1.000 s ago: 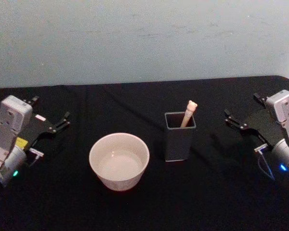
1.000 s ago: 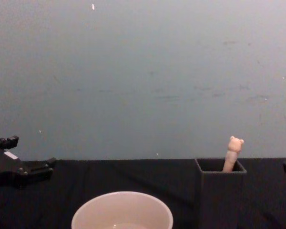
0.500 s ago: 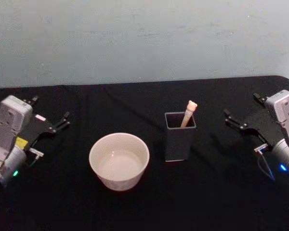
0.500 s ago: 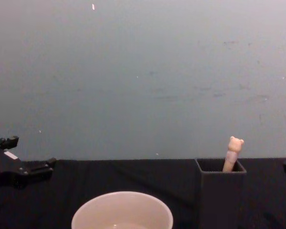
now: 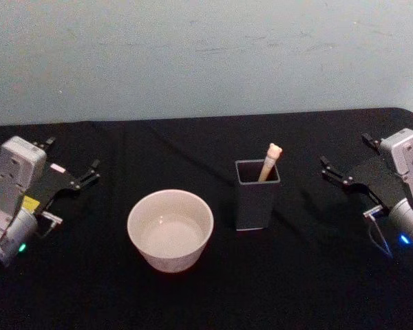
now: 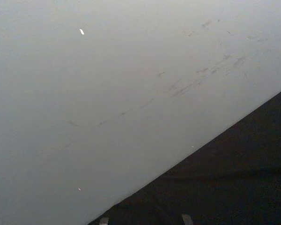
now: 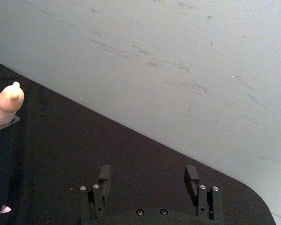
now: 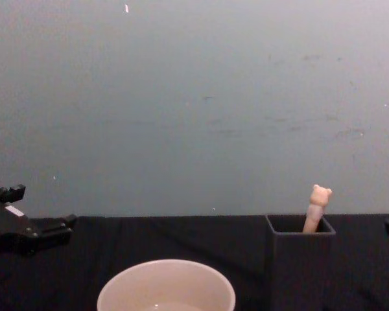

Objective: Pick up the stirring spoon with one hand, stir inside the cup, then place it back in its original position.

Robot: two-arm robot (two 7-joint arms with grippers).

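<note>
Black table (image 5: 206, 302): stirring spoon (image 5: 269, 161) stands near-upright in box (image 5: 255, 206), bear-head up; right hand (image 5: 345, 150) released.

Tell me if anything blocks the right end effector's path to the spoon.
Nothing visible: bare table lies between the open right end effector and the stirring spoon standing in its dark box. The left end effector sits far left.

no change seen in right gripper (image 5: 343, 148), left gripper (image 5: 73, 152), stirring spoon (image 5: 269, 161)

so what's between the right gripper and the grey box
Nothing: the head view shows bare black table between the open right gripper and the grey box.
</note>
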